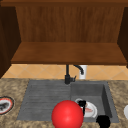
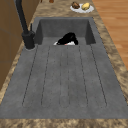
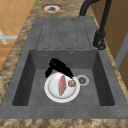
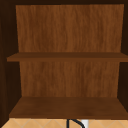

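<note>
left hand (image 1: 82, 103) at the plate (image 3: 53, 87) rim in the sink (image 3: 22, 82), not clamped on it | step: reaching over the plate | next: further right over the plate | right hand (image 1: 103, 121) idle, fingers unclear

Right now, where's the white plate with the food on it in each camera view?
Front view: the white plate lies in the basin at lower right, partly behind the red ball.
Left side view: a white sliver in the far basin, under the left hand.
Right side view: centre foreground, on the basin floor.
Upper view: this camera faces the cabinet shelves higher up.
Shared landmark: the black faucet.
</note>
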`<state>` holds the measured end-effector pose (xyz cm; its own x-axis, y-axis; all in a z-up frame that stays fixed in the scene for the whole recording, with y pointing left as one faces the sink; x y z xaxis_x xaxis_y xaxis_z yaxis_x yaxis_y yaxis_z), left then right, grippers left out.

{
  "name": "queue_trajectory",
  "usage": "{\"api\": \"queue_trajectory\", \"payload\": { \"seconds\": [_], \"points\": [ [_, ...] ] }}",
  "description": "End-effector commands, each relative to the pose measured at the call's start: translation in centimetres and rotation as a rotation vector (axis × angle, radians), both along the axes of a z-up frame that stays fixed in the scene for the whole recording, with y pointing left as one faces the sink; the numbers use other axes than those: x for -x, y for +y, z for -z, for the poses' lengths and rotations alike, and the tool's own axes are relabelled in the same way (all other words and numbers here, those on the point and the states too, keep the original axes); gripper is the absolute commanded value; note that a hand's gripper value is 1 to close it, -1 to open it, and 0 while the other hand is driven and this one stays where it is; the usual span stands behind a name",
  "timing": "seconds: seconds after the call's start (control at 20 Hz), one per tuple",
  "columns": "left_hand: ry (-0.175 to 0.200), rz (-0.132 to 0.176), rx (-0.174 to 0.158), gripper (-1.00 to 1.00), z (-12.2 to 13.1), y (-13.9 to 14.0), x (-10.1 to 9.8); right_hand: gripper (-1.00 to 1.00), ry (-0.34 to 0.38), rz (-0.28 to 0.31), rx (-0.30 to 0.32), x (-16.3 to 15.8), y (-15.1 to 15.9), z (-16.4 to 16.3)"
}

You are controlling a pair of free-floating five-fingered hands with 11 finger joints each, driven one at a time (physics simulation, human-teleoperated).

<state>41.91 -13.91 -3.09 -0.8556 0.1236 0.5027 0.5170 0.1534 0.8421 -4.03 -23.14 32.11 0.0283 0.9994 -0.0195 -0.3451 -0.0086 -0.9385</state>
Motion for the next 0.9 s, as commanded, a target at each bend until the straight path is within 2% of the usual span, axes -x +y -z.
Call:
{"api": "queue_trajectory", "payload": {
  "seconds": [0.0,0.15,0.25,0.4,0.5,0.75,0.85],
  "points": [
    [0.057,-0.037,-0.005,-1.0,-0.8,-0.8,0.1,0.0,0.0,0.0,0.0,0.0,0.0,0.0],
    [0.041,-0.015,-0.022,-1.0,-1.1,-2.1,0.1,0.0,0.0,0.0,0.0,0.0,0.0,0.0],
    [0.027,-0.002,-0.016,-1.0,-0.9,-2.7,0.4,0.0,0.0,0.0,0.0,0.0,0.0,0.0],
    [0.012,-0.002,-0.006,-1.0,-0.2,-3.7,1.2,0.0,0.0,0.0,0.0,0.0,0.0,0.0],
    [0.021,-0.002,-0.005,-1.0,0.4,-4.3,1.1,0.0,0.0,0.0,0.0,0.0,0.0,0.0],
    [0.013,-0.001,-0.004,-1.0,1.3,-5.6,0.9,0.0,0.0,0.0,0.0,0.0,0.0,0.0],
    [0.009,0.004,-0.014,-1.0,1.8,-5.9,0.9,0.0,0.0,0.0,0.0,0.0,0.0,0.0]
  ]
}}
